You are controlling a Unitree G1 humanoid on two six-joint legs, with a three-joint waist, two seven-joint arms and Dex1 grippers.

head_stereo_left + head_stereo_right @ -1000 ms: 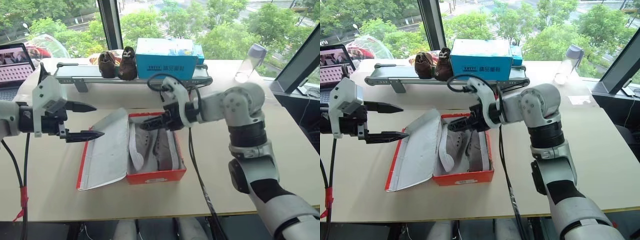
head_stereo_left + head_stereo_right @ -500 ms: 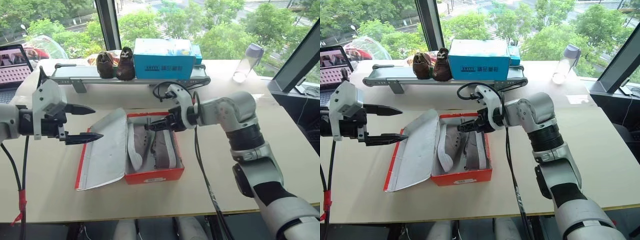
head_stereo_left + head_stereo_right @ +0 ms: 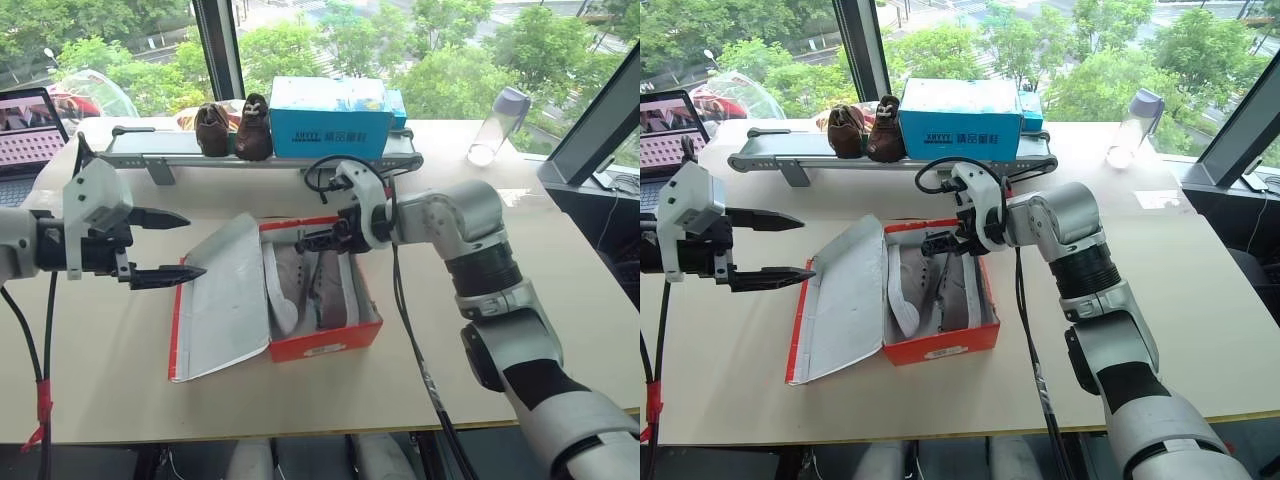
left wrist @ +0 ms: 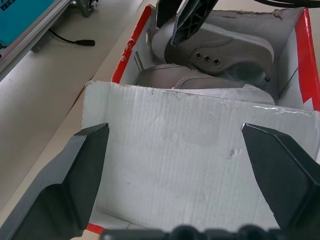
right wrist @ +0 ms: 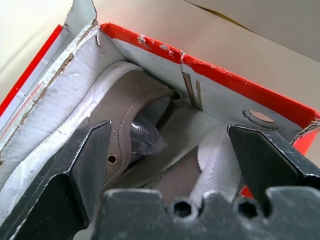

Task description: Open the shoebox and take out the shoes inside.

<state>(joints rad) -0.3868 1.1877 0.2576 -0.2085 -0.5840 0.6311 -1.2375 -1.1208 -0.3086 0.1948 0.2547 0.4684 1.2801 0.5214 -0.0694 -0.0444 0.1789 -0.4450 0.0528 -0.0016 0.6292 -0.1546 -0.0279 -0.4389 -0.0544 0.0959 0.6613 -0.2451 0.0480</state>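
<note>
shoes [image 3: 318, 285]: we judge them light, soft; pinch a heel collar | right gripper [image 3: 308, 238] jaws wide, empty, over shoebox [image 3: 330, 343] | left gripper [image 3: 170, 245] wide, empty

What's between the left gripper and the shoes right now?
The opened lid of the shoebox, lying white side up, sits between the open left gripper and the shoes; the left wrist view shows it best.

The shoebox [image 3: 325, 345] stands open-topped, its flat lid [image 3: 220, 300] covering the table [image 3: 100, 360] left of it.
</note>
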